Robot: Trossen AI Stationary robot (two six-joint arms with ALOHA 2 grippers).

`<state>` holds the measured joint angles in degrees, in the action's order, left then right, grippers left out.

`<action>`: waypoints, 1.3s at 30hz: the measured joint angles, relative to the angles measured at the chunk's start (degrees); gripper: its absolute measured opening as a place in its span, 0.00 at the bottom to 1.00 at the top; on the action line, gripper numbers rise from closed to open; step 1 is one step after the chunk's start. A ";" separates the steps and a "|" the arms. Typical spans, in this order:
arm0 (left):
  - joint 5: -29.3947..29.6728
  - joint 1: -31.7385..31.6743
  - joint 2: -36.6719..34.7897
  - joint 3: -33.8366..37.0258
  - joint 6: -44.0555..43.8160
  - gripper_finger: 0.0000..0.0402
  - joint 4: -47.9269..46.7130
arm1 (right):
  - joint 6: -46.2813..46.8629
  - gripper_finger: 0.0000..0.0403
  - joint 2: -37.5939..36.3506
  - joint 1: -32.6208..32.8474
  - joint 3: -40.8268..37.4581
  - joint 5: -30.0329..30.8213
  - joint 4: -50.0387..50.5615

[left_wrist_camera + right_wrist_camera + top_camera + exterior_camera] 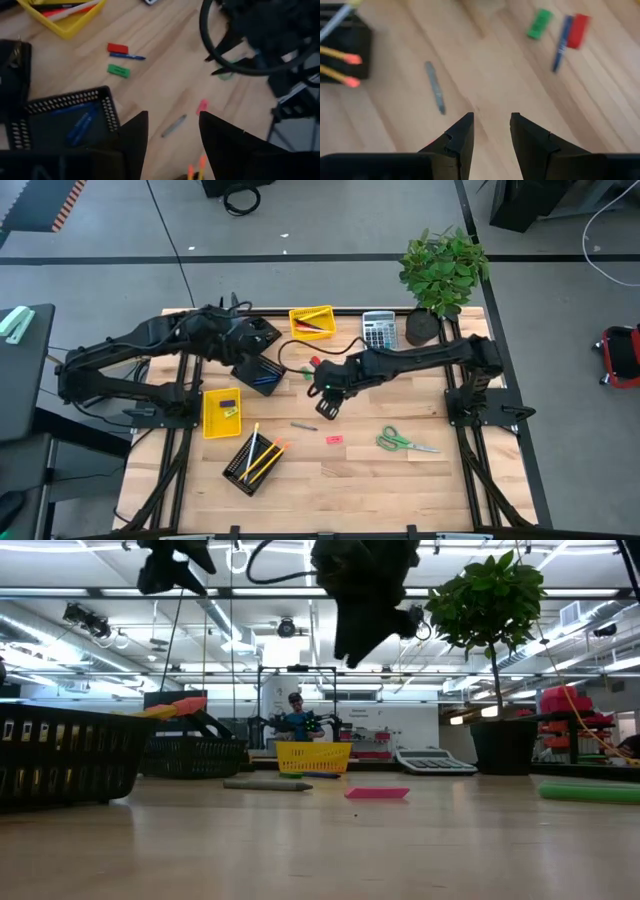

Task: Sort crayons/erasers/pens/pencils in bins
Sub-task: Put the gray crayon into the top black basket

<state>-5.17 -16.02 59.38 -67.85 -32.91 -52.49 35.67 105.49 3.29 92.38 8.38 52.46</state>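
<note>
My left gripper (172, 117) hangs open, holding nothing, above a black mesh bin (100, 97) with blue crayons (80, 125) lying in it. My right gripper (491, 135), also open and holding nothing, points down over bare wood at mid-table (328, 405). A short grey stick (435, 94) lies flat close beside it. A pink eraser (334, 439) lies a little nearer the front. A green eraser (540, 23), a red eraser (577, 30) and a blue pen (561, 42) lie together farther back. Yellow pencils (258, 455) sit in the front mesh bin (238, 470).
A yellow bin (311, 321) with red pens stands at the back, and a yellow bin (221, 411) with erasers on the left. A calculator (378, 330) and a potted plant (440, 270) are at the back right. Green-handled scissors (405, 443) lie front right.
</note>
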 joint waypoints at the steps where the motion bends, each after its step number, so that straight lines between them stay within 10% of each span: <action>1: 0.06 0.28 -0.59 0.00 -1.33 0.45 0.06 | -1.49 0.33 0.16 -0.28 0.00 -1.12 -0.95; 17: 0.15 15.04 -2.44 0.04 -24.69 0.42 0.64 | -9.43 0.33 0.20 5.68 0.02 3.15 -16.80; 31: 19.13 29.31 -0.63 0.09 -42.79 0.40 7.68 | -4.59 0.33 -3.26 12.59 0.00 -10.34 -17.68; 39: 20.40 28.11 1.27 0.15 -41.11 0.40 6.52 | -1.28 0.33 -12.76 16.59 0.00 2.32 -15.36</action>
<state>15.23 12.10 60.65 -67.70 -74.02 -45.97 34.39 92.72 19.88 92.38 10.70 37.11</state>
